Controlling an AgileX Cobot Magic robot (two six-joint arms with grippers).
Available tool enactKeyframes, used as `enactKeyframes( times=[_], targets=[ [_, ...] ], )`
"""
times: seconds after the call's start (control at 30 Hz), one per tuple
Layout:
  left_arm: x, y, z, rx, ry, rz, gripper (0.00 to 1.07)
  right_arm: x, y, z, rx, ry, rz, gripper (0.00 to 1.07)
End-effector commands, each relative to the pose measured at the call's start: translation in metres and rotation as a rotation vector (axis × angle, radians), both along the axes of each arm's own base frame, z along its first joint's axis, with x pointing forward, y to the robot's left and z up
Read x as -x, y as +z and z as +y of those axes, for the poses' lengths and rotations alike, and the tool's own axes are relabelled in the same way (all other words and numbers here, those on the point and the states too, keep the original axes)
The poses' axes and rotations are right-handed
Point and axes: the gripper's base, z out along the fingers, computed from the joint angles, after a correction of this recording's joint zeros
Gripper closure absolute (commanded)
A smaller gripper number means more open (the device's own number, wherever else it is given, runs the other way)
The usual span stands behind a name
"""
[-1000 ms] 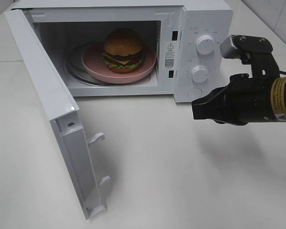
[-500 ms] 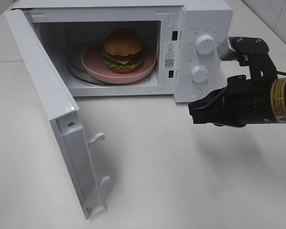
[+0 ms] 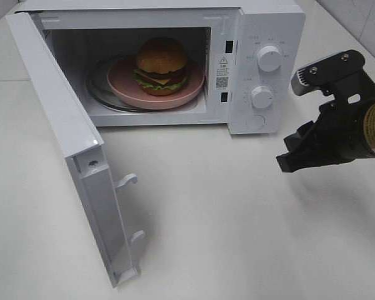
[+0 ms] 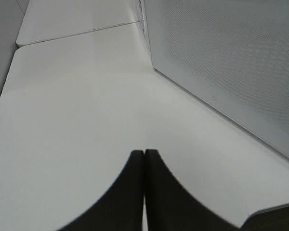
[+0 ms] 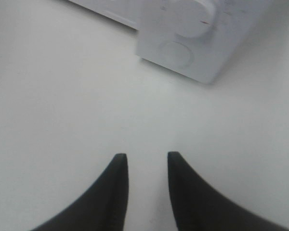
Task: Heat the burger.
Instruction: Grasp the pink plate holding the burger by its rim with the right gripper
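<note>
**A:** So, where is the burger (image 3: 162, 64), and how far along is the heating?

**B:** The burger sits on a pink plate (image 3: 122, 84) inside the microwave (image 3: 269, 19), well away from both sets of fingers. No finger touches it or the plate. Loading looks done.

**A:** What are the grippers doing?

**B:** The right gripper (image 5: 145, 156) hangs over the bare table (image 3: 237, 237). Its two dark fingers (image 5: 116, 183) stand a narrow gap apart, with nothing between them. Ahead of their tips is the microwave's control panel with its two knobs, the upper (image 3: 269, 58) and the lower (image 3: 261, 97). The tips are near the panel but clear of it. The left gripper (image 4: 144, 153) has its fingers pressed together, holding nothing. Just ahead of them stands a white meshed panel, likely the door (image 3: 62, 119).

**A:** So what is left?

**B:** The door stands wide open, swung far out from the front. It has to be shut, and then a knob turned to start the heating. Neither step is done. I judge the task about halfway.
</note>
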Motion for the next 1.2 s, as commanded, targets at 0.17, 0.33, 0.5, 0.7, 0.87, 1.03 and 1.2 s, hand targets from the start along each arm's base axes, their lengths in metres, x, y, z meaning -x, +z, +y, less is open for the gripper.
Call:
enactKeyframes(
  times=[0.17,0.33,0.5,0.7,0.87,1.03,1.2],
  targets=[
    [0.002,0.001,0.0,0.013,0.006,-0.031,1.06,0.005,-0.002,-0.016,-0.024,-0.321,0.114,0.66],
    [0.002,0.001,0.0,0.013,0.006,-0.031,1.06,0.018,-0.01,-0.014,-0.021,-0.324,0.314,0.66],
    [0.002,0.001,0.0,0.013,0.006,-0.031,1.06,0.022,-0.006,-0.005,-0.044,-0.249,0.424,0.66],
    [0.002,0.001,0.0,0.013,0.006,-0.031,1.06,0.013,0.019,0.023,-0.205,-0.016,0.43,0.63],
    [0.002,0.001,0.0,0.013,0.006,-0.031,1.06,0.006,0.031,0.03,-0.228,0.061,0.375,0.58],
    [0.002,0.001,0.0,0.013,0.006,-0.031,1.06,-0.004,0.039,0.035,-0.22,0.114,0.327,0.5],
    [0.002,0.001,0.0,0.013,0.006,-0.031,1.06,-0.019,0.033,0.041,-0.161,0.193,0.323,0.47]
  ],
)
